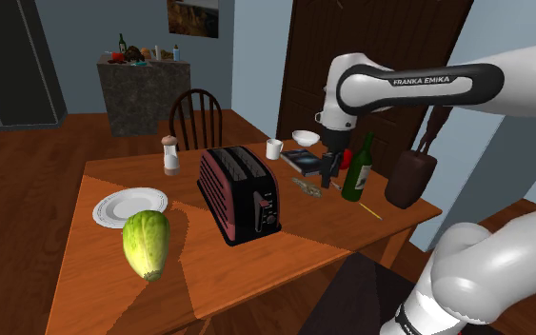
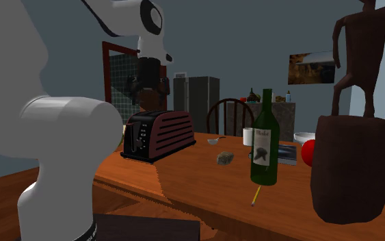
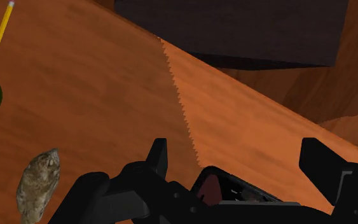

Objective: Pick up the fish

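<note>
The fish is a small speckled grey-brown thing lying flat on the wooden table, between the toaster and the green bottle. It also shows in the second exterior view as the fish and in the wrist view as the fish. My black gripper hangs high above the table, off from the fish on the toaster's side. In the wrist view the gripper is open, with table and part of the toaster showing between its fingers and the fish off to one side.
A dark red toaster stands mid-table. A green wine bottle, a yellow pencil and a brown statue crowd the fish's far side. Behind lie a book, a mug and a bowl. A green melon and a plate sit further off.
</note>
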{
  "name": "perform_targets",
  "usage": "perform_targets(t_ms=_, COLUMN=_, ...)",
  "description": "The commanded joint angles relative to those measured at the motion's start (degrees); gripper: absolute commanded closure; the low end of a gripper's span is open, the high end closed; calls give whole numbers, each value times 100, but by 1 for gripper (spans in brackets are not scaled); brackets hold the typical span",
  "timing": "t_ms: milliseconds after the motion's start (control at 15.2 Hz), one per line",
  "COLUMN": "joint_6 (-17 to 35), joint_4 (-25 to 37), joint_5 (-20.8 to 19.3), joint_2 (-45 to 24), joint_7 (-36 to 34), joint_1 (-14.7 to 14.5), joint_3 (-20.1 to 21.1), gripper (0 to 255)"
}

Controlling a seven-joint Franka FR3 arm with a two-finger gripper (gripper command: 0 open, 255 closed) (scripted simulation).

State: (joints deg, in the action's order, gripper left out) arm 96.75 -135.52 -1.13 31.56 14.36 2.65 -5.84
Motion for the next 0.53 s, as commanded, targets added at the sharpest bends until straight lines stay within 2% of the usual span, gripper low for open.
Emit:
perform_targets(t_ms=0, joint_6=247, joint_4=87, joint_5=-62, joint_2=-318, joint_7=170, joint_1=84, joint_3=-182, gripper=0)
perform_targets(t_ms=462, joint_6=1021, joint_4=594, joint_5=-26, joint_2=-1585, joint_7=709, joint_1=287, joint_3=-728, gripper=0)
